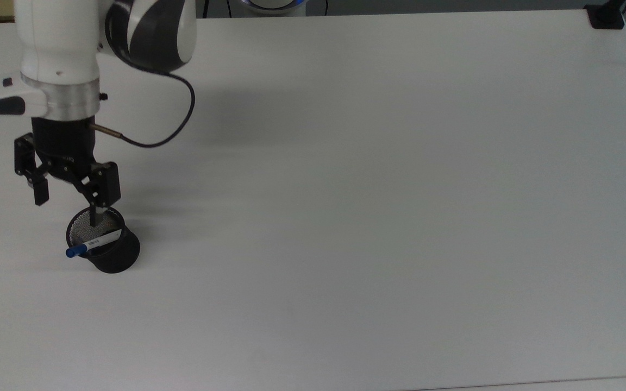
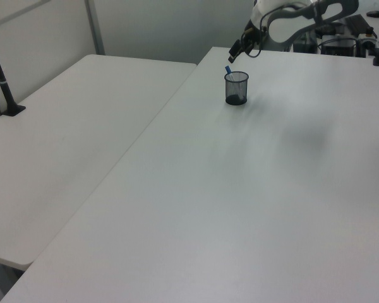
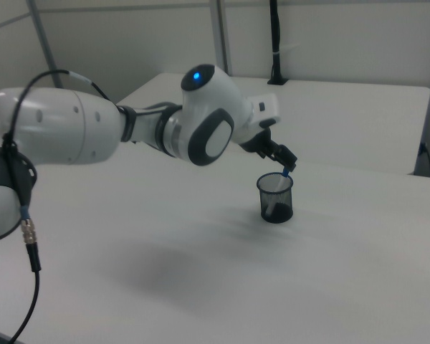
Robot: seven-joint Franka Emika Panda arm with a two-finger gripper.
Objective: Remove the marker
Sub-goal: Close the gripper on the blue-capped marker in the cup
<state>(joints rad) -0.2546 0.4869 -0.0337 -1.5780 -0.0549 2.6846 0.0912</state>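
At the top view's left, the gripper (image 1: pixel 67 209) is seen just above the black mesh cup (image 1: pixel 107 251), its jaws spread apart and clamped on nothing, one finger over the cup's rim. The marker (image 1: pixel 93 243) is held slanted inside the cup, its blue cap leaning out over the rim toward the top view's left. The cup is set on the white desk (image 1: pixel 378 195).

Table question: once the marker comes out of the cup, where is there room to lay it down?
Nearly all of the white table is bare, from the black mesh cup toward the top view's right edge. The one crowded spot is around the cup, where the marker leans and the gripper hangs.
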